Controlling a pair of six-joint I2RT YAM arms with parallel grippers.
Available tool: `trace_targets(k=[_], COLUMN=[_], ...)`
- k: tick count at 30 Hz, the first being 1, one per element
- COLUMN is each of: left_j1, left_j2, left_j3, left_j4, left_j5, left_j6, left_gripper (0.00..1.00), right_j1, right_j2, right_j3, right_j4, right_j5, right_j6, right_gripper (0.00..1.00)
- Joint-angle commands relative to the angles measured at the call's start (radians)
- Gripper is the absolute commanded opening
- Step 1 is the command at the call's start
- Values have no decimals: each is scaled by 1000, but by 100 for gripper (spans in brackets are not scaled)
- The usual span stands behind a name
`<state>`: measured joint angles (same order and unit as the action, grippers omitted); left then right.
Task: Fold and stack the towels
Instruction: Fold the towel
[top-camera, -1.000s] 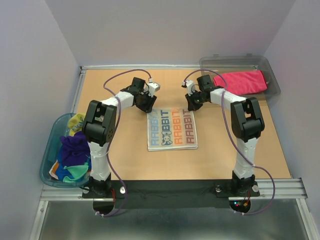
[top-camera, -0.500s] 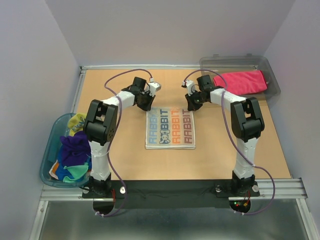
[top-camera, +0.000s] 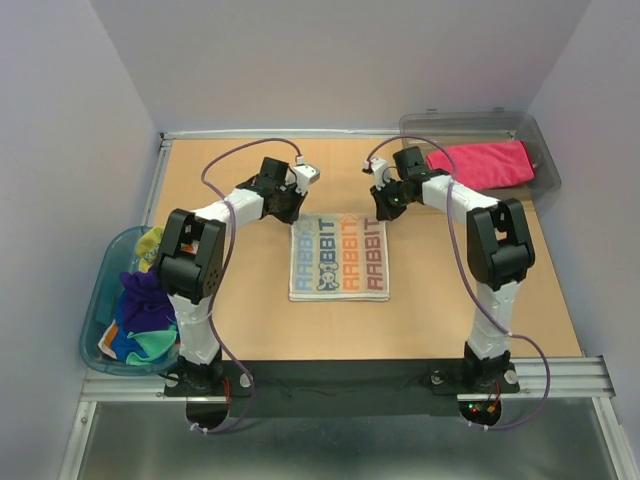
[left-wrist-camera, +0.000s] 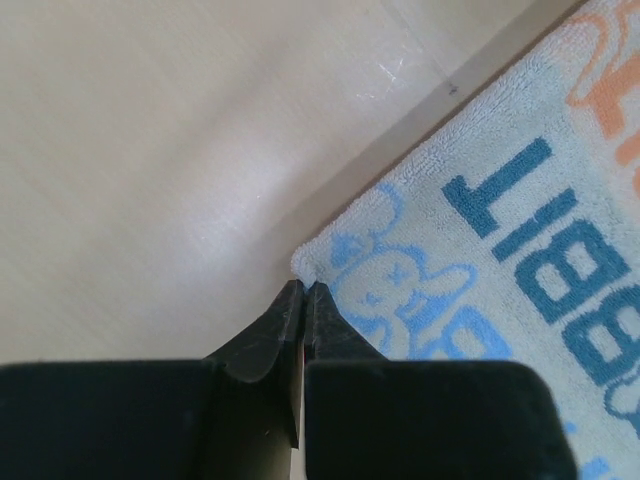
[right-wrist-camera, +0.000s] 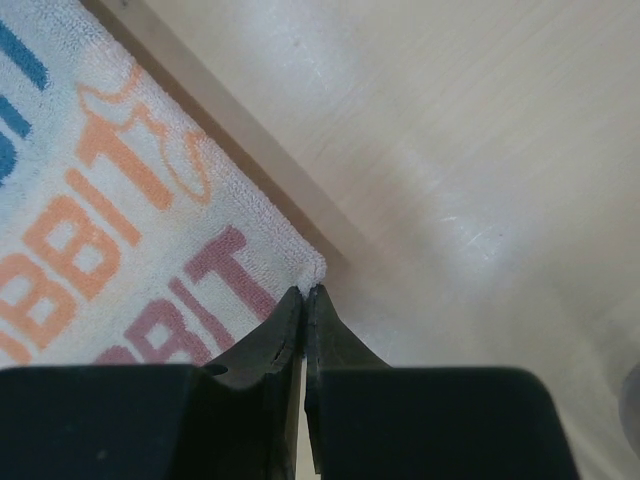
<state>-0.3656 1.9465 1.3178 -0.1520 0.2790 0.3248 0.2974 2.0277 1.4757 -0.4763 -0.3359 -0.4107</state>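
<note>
A striped towel (top-camera: 340, 257) with big blue, orange and pink letters lies flat in the middle of the table. My left gripper (top-camera: 291, 214) is shut on its far left corner (left-wrist-camera: 310, 262), pinching the tip of the cloth (left-wrist-camera: 304, 285). My right gripper (top-camera: 385, 212) is shut on the far right corner (right-wrist-camera: 310, 270), the tip caught between its jaws (right-wrist-camera: 305, 291). A magenta pink towel (top-camera: 482, 163) lies folded in the clear bin. Purple, yellow and teal towels (top-camera: 146, 300) are heaped in the blue tub.
The clear grey plastic bin (top-camera: 540, 140) stands at the back right corner. The blue-rimmed oval tub (top-camera: 92, 320) sits off the table's left edge. A metal rail (top-camera: 560, 375) runs along the near edge by the arm bases.
My left gripper has closed on the towel's far left corner. The towel has stayed in about the same place. The right gripper keeps its hold.
</note>
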Motion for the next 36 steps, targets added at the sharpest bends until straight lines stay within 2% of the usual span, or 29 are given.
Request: trace_targets(k=[1,12,25,28,36], left_j1=[8,-13,-50,-56,-62], left_j2=[-162,-357,-589,-619,-658], left_j3=[-66,-239,-489,-515,-549], left_j4=[75,108,81,78,-23], left_j5=[-41,-64,-55,-9,-32], left_j6=[14,-110,-320,-381,-536], left_gripper=[0,0,0,0,0], right_j1=[9,63,75,77,77], right_j2=[-122,-296,-487,-507,-557], right_j3=[-32,-176,-393,-434,-512], right_j4=[-33,-31,-35,-39,-42], right_j5=[64,89,-54,-72,-51], right_j6=[7,88,265,326,463], right_gripper=[0,1,1,1,0])
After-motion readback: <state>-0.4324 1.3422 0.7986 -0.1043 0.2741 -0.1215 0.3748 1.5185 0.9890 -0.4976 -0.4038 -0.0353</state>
